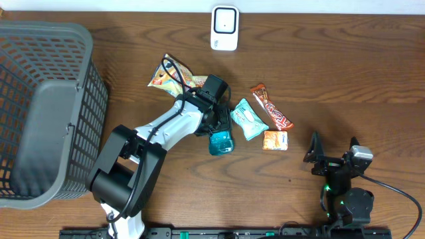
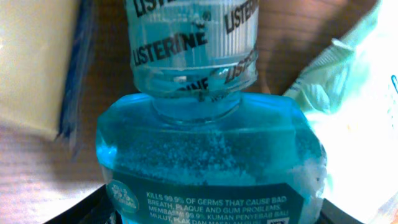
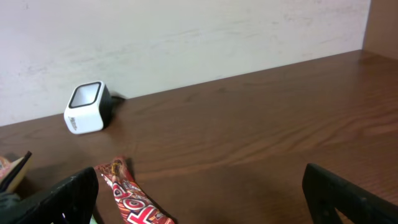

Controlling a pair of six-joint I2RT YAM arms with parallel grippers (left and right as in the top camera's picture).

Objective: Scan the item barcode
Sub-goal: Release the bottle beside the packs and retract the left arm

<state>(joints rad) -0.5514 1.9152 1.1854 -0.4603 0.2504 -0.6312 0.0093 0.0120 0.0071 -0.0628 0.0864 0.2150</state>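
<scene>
Task item: Listerine bottle (image 1: pixel 222 142), blue mouthwash, lying on the wooden table (image 1: pixel 345 66) just beside a mint-green packet (image 1: pixel 248 118)
Left gripper (image 1: pixel 216 126): down over the bottle, with the body of the bottle between its fingers; in the left wrist view the dark finger bases hug both lower corners of the bottle and seem to pinch it
Right gripper (image 1: pixel 332 154): fingers spread wide, holding nothing, parked near the front edge and well apart from the items
Scanner (image 1: pixel 224 28): small white unit at the far edge of the table, well apart from the bottle
Label: the side facing the left wrist camera shows printed text; no barcode can be made out
Other items: a snack bag (image 1: pixel 169 74), a red-brown candy bar (image 1: pixel 271 106) and an orange packet (image 1: pixel 275 140) lie on the table; a grey basket (image 1: pixel 96 86) stands at the left
Done: 1 item reached and, by my reading, gripped
Left: lift it, carry it to the scanner, turn the barcode to the window
</scene>
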